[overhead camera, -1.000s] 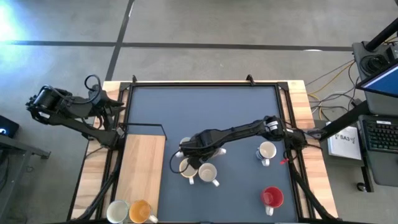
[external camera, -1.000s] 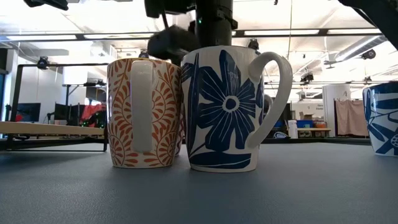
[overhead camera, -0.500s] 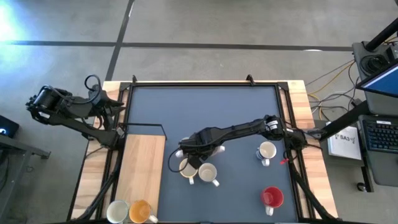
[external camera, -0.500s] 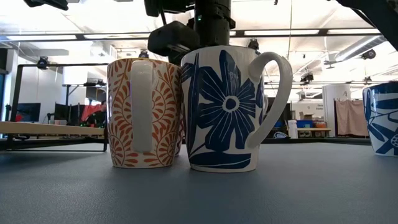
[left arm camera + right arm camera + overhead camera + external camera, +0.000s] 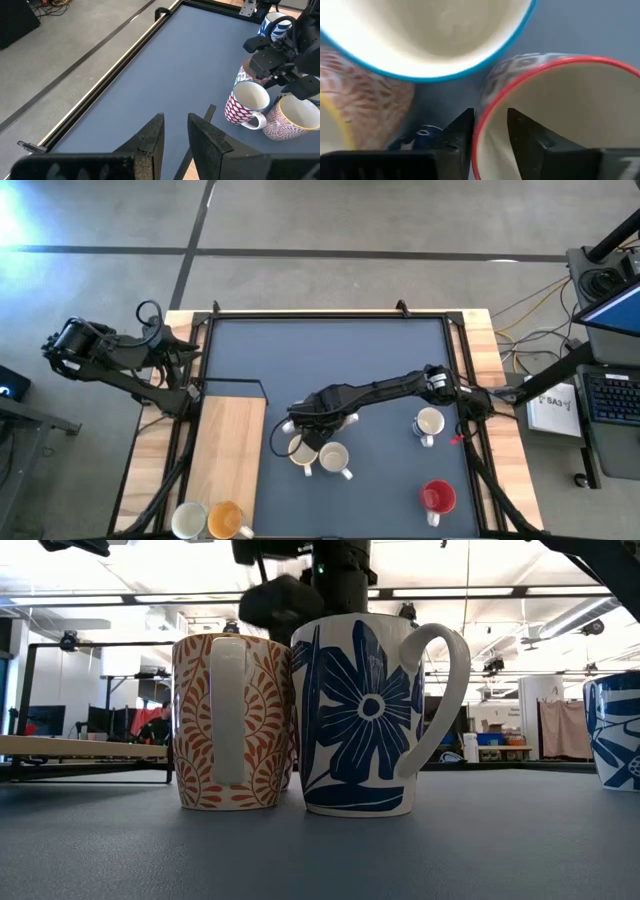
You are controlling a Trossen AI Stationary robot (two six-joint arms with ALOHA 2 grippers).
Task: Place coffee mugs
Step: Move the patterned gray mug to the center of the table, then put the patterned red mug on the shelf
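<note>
Fingers of the right gripper [image 5: 490,114] are standing slightly apart astride the wall of the red-rimmed mug [image 5: 555,100], one inside and one outside, no longer looking clamped on it. That mug is sitting upright, tight beside the blue-rimmed mug [image 5: 420,30], with an orange-patterned mug [image 5: 365,100] crowding the blue-rimmed mug's other flank. To finish this placement cleanly, I judge the gripper should be rising straight up, so neither finger is hooking the rim and knocking it into the blue-rimmed mug, while the left gripper [image 5: 175,119] is waiting well apart from that mug, fingers narrowly parted and empty.
</note>
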